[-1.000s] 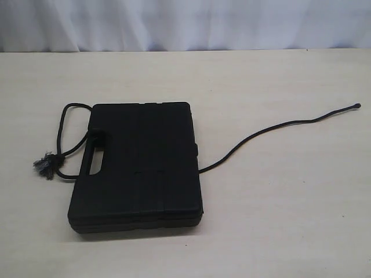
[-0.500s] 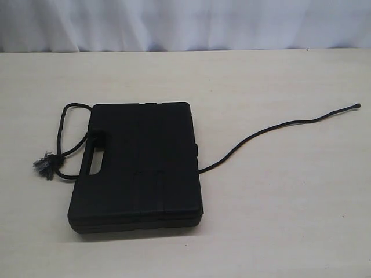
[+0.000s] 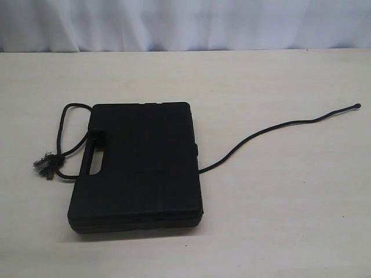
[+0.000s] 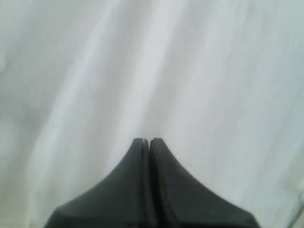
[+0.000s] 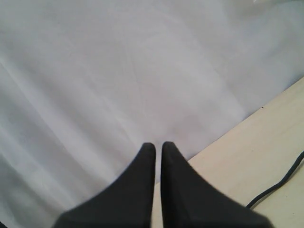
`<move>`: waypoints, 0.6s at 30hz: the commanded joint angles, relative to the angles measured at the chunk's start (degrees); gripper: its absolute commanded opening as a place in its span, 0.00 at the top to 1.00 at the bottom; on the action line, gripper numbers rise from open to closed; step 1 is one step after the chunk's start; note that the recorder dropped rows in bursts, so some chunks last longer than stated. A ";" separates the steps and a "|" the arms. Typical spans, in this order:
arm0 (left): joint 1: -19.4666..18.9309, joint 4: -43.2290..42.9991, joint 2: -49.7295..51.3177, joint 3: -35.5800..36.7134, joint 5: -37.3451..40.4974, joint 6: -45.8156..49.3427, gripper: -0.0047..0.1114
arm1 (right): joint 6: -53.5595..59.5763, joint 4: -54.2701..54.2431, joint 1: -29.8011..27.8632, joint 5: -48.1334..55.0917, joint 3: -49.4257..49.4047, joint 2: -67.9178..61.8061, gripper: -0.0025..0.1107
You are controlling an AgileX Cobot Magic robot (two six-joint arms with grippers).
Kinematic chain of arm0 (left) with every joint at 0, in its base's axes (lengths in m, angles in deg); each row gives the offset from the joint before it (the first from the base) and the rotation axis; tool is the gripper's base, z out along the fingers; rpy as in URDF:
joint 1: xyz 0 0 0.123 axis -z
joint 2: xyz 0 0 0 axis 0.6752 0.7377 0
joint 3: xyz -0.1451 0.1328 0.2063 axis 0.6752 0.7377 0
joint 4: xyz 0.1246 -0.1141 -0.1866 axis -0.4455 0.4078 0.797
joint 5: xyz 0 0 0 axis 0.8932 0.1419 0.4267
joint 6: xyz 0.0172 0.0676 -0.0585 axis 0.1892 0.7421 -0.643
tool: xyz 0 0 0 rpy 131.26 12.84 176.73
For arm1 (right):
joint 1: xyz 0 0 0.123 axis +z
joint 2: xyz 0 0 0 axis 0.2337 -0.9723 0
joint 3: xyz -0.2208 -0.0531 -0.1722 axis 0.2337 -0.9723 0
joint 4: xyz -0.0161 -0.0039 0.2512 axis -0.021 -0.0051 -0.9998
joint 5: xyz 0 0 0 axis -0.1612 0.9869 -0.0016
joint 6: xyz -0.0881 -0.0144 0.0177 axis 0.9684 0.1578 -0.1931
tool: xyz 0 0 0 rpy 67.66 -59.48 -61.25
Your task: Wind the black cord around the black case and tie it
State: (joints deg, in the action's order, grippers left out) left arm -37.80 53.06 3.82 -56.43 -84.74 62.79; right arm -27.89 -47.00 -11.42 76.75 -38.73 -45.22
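The black case (image 3: pixel 139 165) lies flat on the table, left of centre in the exterior view, its handle slot (image 3: pixel 94 153) facing left. The black cord (image 3: pixel 272 128) runs out from under the case's right side to a small knob (image 3: pixel 357 106) at the far right. On the left it loops round the handle side and ends in a frayed grey tuft (image 3: pixel 45 165). Neither arm shows in the exterior view. My left gripper (image 4: pixel 148 140) is shut, empty, facing the white curtain. My right gripper (image 5: pixel 158 145) is shut with a thin slit between its fingers, also empty; a stretch of the cord (image 5: pixel 280 183) shows beside it.
The pale wooden table (image 3: pixel 278 220) spreads around the case. A white curtain (image 3: pixel 185 23) hangs along its far edge.
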 commanded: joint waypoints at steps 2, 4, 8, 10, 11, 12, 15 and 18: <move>0.04 -7.51 26.19 -21.38 43.27 4.26 0.96 | 0.44 0.16 -0.01 1.03 -0.08 0.26 0.94; 0.04 -7.40 34.79 -26.62 55.12 6.06 0.96 | 0.44 0.16 -0.01 1.03 -0.08 0.26 0.94; 0.04 -5.05 48.52 -32.00 69.06 9.25 0.96 | 0.44 0.16 -0.01 1.03 -0.08 0.26 0.94; 0.04 -1.96 53.76 -32.25 72.12 12.19 0.96 | 0.44 0.16 -0.01 1.03 -0.08 0.26 0.94; 0.04 -0.42 56.08 -32.25 72.74 13.64 0.96 | 0.44 0.16 -0.01 1.03 -0.08 0.26 0.94; 0.04 0.87 57.97 -32.25 72.83 14.79 0.96 | 0.44 0.16 -0.01 1.03 -0.08 0.26 0.94; 0.04 3.27 61.76 -32.25 72.49 16.74 0.92 | 0.44 0.16 -0.01 0.91 -0.08 0.26 0.94; 0.04 3.54 63.31 -32.25 70.51 16.87 0.82 | 0.44 0.16 -0.01 0.91 -0.08 0.26 0.94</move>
State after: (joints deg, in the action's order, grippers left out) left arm -37.80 55.60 66.24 -87.99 -12.74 78.85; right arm -27.89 -47.00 -11.42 77.48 -38.73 -45.22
